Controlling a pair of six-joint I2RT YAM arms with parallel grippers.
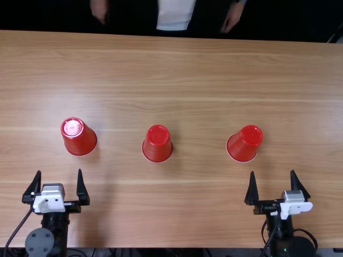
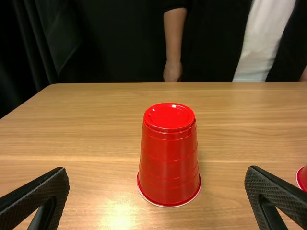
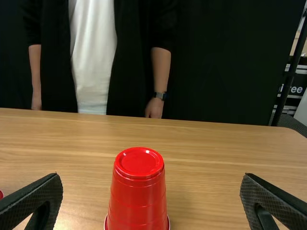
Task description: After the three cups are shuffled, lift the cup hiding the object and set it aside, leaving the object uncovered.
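Three red cups stand upside down in a row across the table: the left cup point(image 1: 78, 137), the middle cup point(image 1: 157, 143) and the right cup point(image 1: 245, 143). My left gripper point(image 1: 58, 184) sits open near the front edge, just short of the left cup point(image 2: 169, 154), which stands between its fingers point(image 2: 36, 197) farther out. My right gripper point(image 1: 272, 186) is open too, a little in front of the right cup point(image 3: 138, 190). No hidden object shows.
A person stands at the table's far edge point(image 1: 171, 32), hands hanging down off the table. A sliver of the middle cup point(image 2: 302, 178) peeks in at the left wrist view's side. Bare wood lies between and beyond the cups.
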